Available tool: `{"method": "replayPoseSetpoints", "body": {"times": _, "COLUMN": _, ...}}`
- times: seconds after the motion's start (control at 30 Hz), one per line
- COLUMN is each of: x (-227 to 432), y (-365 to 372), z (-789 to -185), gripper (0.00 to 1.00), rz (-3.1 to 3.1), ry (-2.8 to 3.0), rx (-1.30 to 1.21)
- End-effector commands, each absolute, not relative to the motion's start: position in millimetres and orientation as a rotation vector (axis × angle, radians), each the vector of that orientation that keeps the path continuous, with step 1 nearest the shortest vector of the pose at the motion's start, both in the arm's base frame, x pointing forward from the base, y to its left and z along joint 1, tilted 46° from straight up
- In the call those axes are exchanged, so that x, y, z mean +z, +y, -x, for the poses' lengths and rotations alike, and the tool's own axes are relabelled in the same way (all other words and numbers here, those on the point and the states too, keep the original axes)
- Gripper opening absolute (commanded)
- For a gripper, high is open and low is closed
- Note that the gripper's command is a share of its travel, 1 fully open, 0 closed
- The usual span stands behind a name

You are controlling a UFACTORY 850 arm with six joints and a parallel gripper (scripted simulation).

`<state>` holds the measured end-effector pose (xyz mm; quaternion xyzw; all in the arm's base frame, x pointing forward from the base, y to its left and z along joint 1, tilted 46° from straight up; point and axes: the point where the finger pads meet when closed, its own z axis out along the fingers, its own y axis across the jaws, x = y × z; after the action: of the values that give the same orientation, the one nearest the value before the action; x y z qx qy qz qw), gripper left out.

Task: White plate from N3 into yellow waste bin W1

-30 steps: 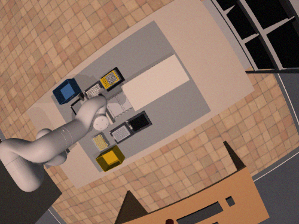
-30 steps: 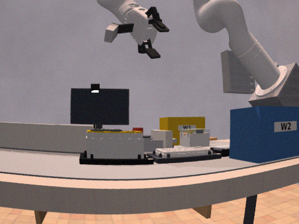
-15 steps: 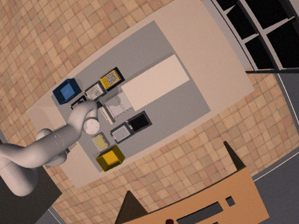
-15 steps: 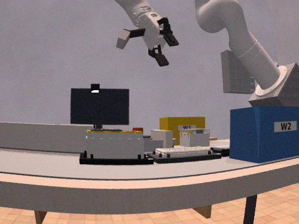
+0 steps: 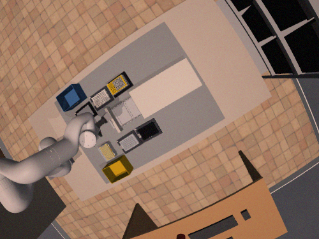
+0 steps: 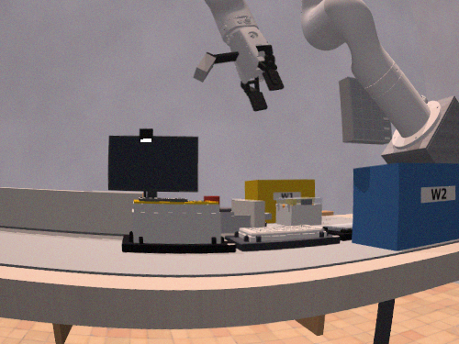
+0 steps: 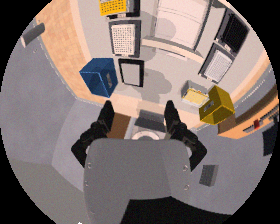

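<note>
While gripper [image 6: 267, 95] hung high, jaws wide apart & empty, nearest white plate [image 5: 101, 97] lay below it twd blue bin [image 5: 64, 102]; N3 label unreadable.

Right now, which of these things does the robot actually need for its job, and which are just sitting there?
Needed: gripper, open and empty; yellow bin W1; one white plate, either the white plate near the blue bin or the white plate beside the black one, since the nest labels are unreadable.

Just there: blue bin W2; yellow plate; black plate; cooler; tip box; monitor.
</note>
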<state>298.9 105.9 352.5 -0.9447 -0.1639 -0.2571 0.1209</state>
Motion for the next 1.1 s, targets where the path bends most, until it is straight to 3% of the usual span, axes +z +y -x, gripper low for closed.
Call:
{"method": "replayPoseSetpoints", "body": {"times": 0.0, "x": 342.7, "y": 89.6, "z": -298.5, "gripper": 1.00, "rz": 2.804, "ry": -0.424, "rx": -0.822}}
{"method": "replayPoseSetpoints", "body": {"times": 0.23, "x": 334.6, "y": 76.3, "z": -298.8, "gripper": 1.00, "rz": 2.830, "ry": -0.370, "rx": -0.909}}
{"method": "replayPoseSetpoints", "body": {"times": 0.5, "x": 317.7, "y": 49.2, "z": -300.9, "gripper": 1.00, "rz": 2.819, "ry": -0.237, "rx": -1.190}}
{"method": "replayPoseSetpoints", "body": {"times": 1.07, "x": 317.0, "y": 53.9, "z": -302.6, "gripper": 1.00, "rz": 2.815, "ry": -0.218, "rx": -1.194}}
